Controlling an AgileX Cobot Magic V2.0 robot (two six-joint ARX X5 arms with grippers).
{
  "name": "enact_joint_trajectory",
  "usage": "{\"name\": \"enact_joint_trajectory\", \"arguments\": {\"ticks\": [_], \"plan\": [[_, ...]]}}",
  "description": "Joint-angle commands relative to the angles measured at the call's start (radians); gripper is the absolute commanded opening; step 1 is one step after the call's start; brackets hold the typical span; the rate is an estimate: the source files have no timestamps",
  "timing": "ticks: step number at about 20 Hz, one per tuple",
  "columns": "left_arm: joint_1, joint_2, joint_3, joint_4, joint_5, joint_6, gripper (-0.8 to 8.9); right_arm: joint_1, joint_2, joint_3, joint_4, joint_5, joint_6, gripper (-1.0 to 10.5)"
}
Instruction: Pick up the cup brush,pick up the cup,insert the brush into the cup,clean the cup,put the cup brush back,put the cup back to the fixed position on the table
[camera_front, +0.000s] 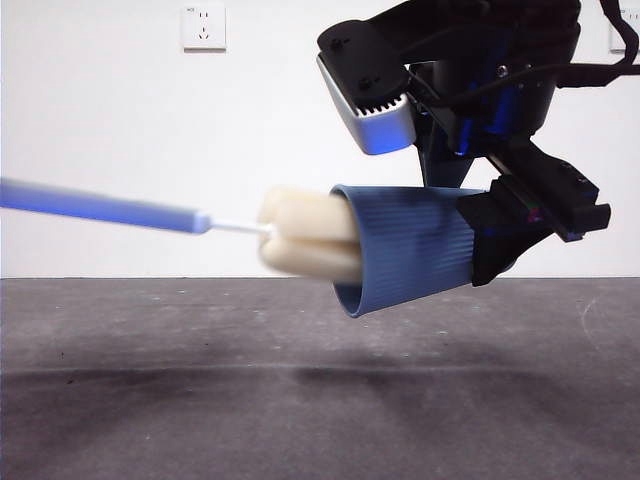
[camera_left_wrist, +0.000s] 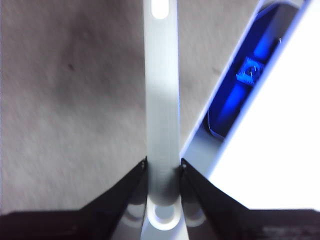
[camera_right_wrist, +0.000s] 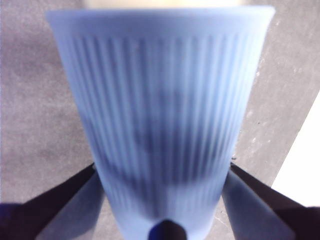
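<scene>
Midair, the cup (camera_front: 410, 245) lies sideways above the table (camera_front: 200, 400), right gripper (camera_right_wrist: 162, 200) clamped on its base end. Left gripper (camera_left_wrist: 162, 170) pinches the brush (camera_front: 300, 245) handle, sponge half inside the rim. Cup likely light, slippery; sponge soft; grips look adequate.

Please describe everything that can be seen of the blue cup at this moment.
The cup is a blue tumbler that looks like plastic, with fine vertical ribs, a smooth rim band, and walls narrowing toward the base. It lies almost horizontal in the air above the table, touching nothing below. The right gripper is shut on its narrow base end, one jaw on each side. Its open mouth faces the cup brush, whose cream sponge head is partly inside the rim. The left gripper holds the brush's handle.
</scene>
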Motion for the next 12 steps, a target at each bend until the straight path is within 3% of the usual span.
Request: {"name": "enact_joint_trajectory", "arguments": {"ticks": [1, 12], "plan": [[0.003, 0.001, 0.002, 0.050, 0.031, 0.004, -0.09, 0.002, 0.008, 0.003, 0.006, -0.003, 0.018, -0.2], [0.003, 0.098, 0.002, 0.261, 0.109, 0.024, -0.09, 0.008, 0.008, 0.003, 0.015, -0.004, 0.018, -0.2]]}}
